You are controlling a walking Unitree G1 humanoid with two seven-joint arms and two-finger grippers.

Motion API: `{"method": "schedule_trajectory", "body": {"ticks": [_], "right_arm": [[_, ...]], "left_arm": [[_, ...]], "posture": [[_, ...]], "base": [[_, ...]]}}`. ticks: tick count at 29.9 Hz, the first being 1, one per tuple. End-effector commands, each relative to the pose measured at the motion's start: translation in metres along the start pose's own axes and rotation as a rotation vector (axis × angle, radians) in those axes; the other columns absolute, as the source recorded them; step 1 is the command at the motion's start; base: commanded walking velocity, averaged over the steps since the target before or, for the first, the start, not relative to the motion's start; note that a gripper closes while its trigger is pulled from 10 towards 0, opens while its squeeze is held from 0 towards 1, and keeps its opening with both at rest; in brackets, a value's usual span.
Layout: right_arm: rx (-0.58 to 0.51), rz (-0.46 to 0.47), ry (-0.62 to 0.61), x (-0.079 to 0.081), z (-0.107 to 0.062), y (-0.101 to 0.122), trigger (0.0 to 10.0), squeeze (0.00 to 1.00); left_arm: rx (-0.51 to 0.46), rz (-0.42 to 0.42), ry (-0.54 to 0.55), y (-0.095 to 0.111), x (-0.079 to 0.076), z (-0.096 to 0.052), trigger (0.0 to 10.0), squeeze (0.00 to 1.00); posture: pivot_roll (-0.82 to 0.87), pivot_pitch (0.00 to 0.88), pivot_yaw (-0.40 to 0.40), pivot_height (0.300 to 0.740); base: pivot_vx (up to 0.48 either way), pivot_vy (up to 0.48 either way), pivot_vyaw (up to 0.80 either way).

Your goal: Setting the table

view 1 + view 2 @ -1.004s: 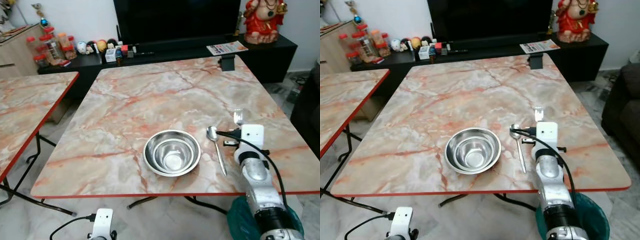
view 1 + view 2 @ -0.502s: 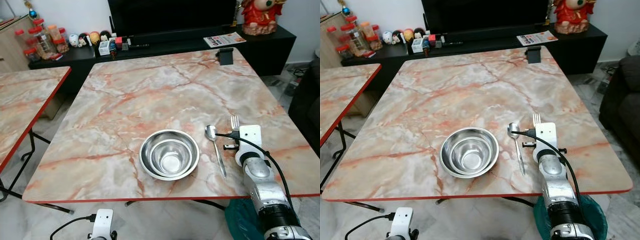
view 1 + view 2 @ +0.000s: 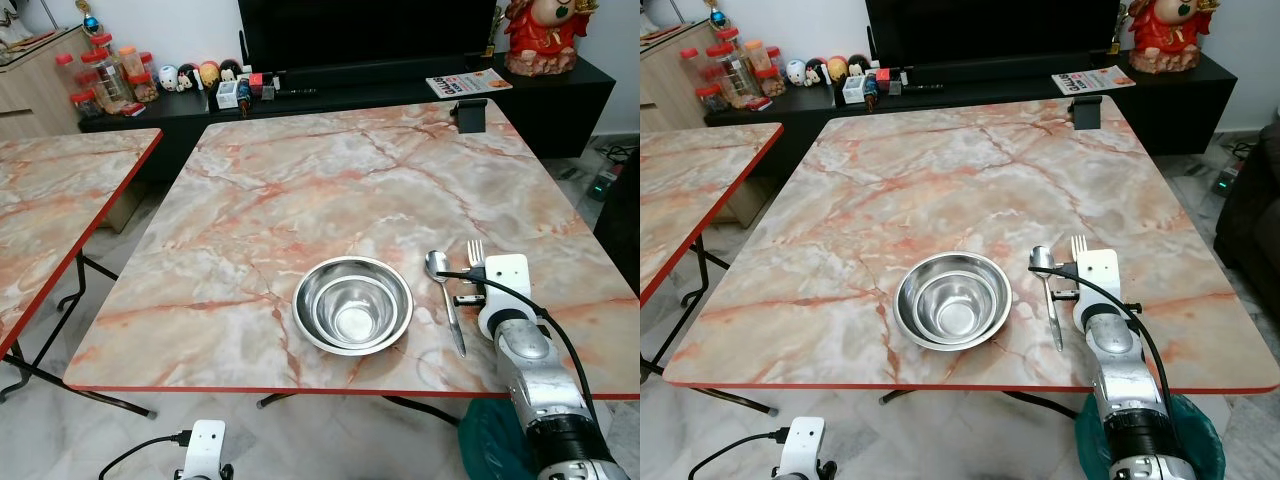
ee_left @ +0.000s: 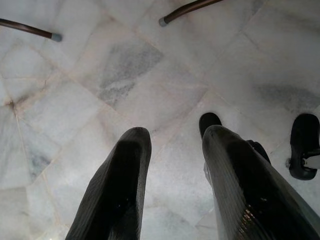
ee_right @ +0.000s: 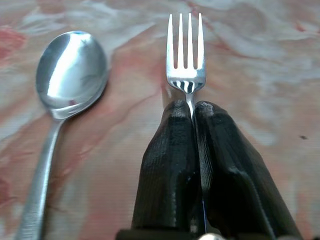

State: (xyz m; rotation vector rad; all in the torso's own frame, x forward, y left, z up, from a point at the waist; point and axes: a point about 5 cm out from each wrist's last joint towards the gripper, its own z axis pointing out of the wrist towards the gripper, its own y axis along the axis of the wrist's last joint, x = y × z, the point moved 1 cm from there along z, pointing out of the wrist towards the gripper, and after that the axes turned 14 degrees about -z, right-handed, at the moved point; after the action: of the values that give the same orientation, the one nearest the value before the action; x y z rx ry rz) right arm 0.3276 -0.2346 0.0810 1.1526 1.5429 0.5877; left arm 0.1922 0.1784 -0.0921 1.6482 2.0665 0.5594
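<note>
The right gripper point(image 5: 192, 112) has its two black fingers pressed together on the thin handle of a silver metal fork point(image 5: 186, 55), whose neck runs into the seam between them while the four tines point away over the pink-veined marble-pattern table with a red edge point(image 3: 300, 190). The right wrist view brings out this pinch and the shiny silver metal spoon point(image 5: 70, 75) lying flat just beside the fork, its bowl level with the tines; the fork is at most barely lifted off the tabletop. The head views give the wider layout: the fork point(image 3: 476, 251) sits at the near right part of the table, the spoon point(image 3: 444, 302) to its left, and further left two nested round stainless-steel bowls point(image 3: 353, 304), with the silver right arm point(image 3: 525, 365) reaching over the near edge. A second marble-pattern table point(image 3: 50, 200) stands to the far left. The left gripper point(image 4: 172, 160) hangs low, its fingers spread apart over the pale marble floor tiles point(image 4: 100, 75), holding nothing.
</note>
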Motion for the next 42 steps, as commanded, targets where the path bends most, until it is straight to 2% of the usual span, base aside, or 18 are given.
{"method": "schedule_trajectory", "body": {"ticks": [1, 9, 17, 31, 32, 34, 35, 42], "right_arm": [[-0.003, 0.005, -0.015, -0.006, -0.003, 0.002, 10.0, 0.0], [0.01, 0.008, -0.013, -0.005, -0.004, -0.001, 10.0, 0.0], [0.013, 0.031, 0.016, 0.005, -0.003, -0.002, 10.0, 0.0], [0.02, 0.04, 0.02, 0.008, 0.0, -0.003, 10.0, 0.0], [0.019, 0.042, 0.025, 0.009, 0.0, -0.003, 10.0, 0.6], [0.017, 0.042, 0.029, 0.01, 0.0, -0.003, 10.0, 0.6], [0.017, 0.043, 0.03, 0.011, 0.0, -0.003, 10.0, 1.0], [0.019, 0.047, 0.037, 0.015, 0.001, -0.003, 10.0, 1.0]], "left_arm": [[0.002, 0.005, 0.013, -0.001, 0.007, -0.001, 10.0, 0.0], [0.002, 0.007, 0.014, 0.0, 0.007, -0.001, 10.0, 0.0], [0.001, 0.008, 0.019, 0.0, 0.008, -0.001, 10.0, 0.0], [0.003, 0.016, 0.019, 0.0, 0.009, -0.001, 10.0, 0.0], [0.003, 0.016, 0.019, 0.0, 0.009, -0.001, 10.0, 0.0], [0.003, 0.016, 0.02, 0.0, 0.009, -0.001, 10.0, 0.0], [0.003, 0.016, 0.02, 0.0, 0.009, -0.001, 10.0, 0.0], [0.005, 0.018, 0.02, 0.0, 0.009, -0.001, 10.0, 0.0]], "posture": [[-0.11, 0.025, 0.122, 0.74], [-0.11, 0.029, 0.124, 0.74], [-0.1, 0.029, 0.128, 0.74], [-0.1, 0.03, 0.132, 0.74], [-0.1, 0.03, 0.132, 0.74], [-0.1, 0.03, 0.132, 0.74], [-0.1, 0.029, 0.132, 0.74], [-0.09, 0.031, 0.132, 0.74]], "base": [[0.0, 0.0, 0.0], [0.0, 0.0, 0.0], [0.0, 0.0, 0.0], [0.0, 0.0, 0.0], [0.0, 0.0, 0.0], [0.0, 0.0, 0.0], [0.0, 0.0, 0.0], [0.0, 0.0, 0.0]]}}
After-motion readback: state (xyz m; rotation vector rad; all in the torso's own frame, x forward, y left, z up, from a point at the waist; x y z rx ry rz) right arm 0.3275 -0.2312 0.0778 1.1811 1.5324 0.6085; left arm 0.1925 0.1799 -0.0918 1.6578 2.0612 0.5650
